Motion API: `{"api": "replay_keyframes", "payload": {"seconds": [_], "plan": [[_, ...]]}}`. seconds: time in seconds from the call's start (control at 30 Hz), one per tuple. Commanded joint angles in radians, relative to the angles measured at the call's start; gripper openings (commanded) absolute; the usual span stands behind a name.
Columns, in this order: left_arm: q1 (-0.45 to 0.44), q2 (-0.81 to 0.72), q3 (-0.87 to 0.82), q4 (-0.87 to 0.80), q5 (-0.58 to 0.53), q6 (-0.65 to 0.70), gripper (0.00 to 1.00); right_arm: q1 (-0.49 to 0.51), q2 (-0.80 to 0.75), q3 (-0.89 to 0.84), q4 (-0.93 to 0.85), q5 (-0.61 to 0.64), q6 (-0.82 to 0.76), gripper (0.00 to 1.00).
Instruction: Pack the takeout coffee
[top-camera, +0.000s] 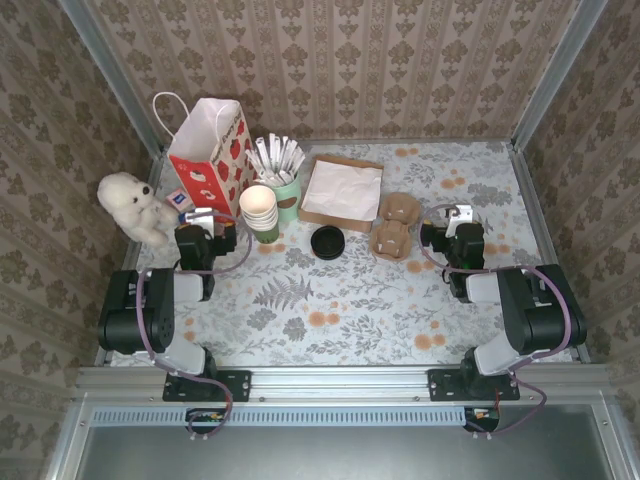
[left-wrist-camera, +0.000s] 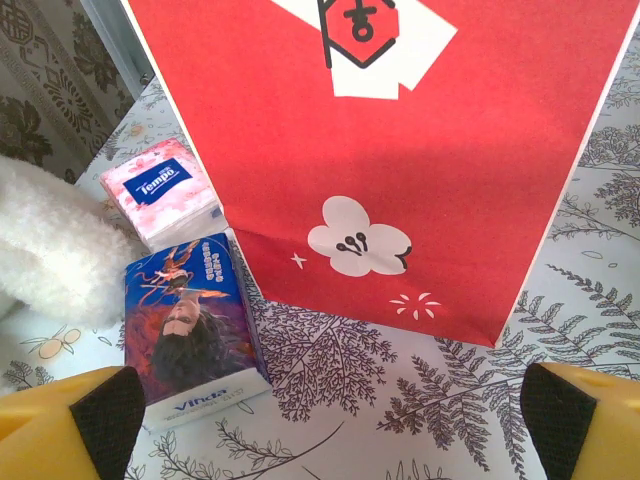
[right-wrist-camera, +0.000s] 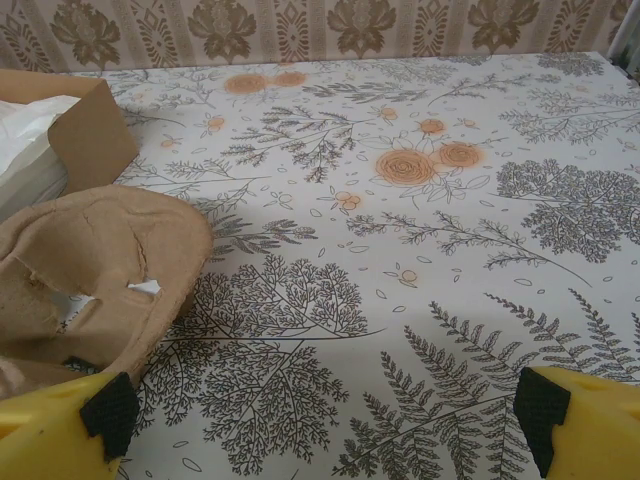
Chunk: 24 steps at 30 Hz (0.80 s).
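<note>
The takeout coffee, as a lidded cup, is out of view. A round black lid (top-camera: 328, 242) lies flat on the floral table, with a stack of lidless green cups (top-camera: 260, 212) to its left. My left gripper (top-camera: 208, 228) (left-wrist-camera: 335, 420) stands open just in front of a red paper bag (top-camera: 210, 150) (left-wrist-camera: 400, 170), nothing between its fingers. At the right of the table, my right gripper (top-camera: 458, 228) (right-wrist-camera: 325, 415) is open over bare table. A brown pulp cup carrier (top-camera: 392, 228) (right-wrist-camera: 90, 260) sits just to its left.
A white plush bear (top-camera: 130, 205) (left-wrist-camera: 50, 250) and two tissue packs, pink (left-wrist-camera: 160, 190) and blue (left-wrist-camera: 190, 320), sit left of the bag. A pale green pot of white sticks (top-camera: 285, 180) and a cardboard box of napkins (top-camera: 340, 192) (right-wrist-camera: 70, 130) stand at the back. Walls close in three sides.
</note>
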<state>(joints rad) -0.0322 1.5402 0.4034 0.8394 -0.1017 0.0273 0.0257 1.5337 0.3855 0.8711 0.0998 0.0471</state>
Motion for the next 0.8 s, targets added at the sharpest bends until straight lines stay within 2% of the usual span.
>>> {"api": "replay_keyframes", "payload": {"seconds": [0.0, 0.77], "plan": [[-0.005, -0.005, -0.006, 0.032, -0.009, 0.011, 1.0, -0.004, -0.002, 0.018, -0.006, -0.01, -0.013, 1.0], [-0.001, -0.005, -0.007, 0.033, -0.003, 0.011, 1.0, -0.007, -0.004, 0.019, -0.011, -0.019, -0.011, 1.0]]}}
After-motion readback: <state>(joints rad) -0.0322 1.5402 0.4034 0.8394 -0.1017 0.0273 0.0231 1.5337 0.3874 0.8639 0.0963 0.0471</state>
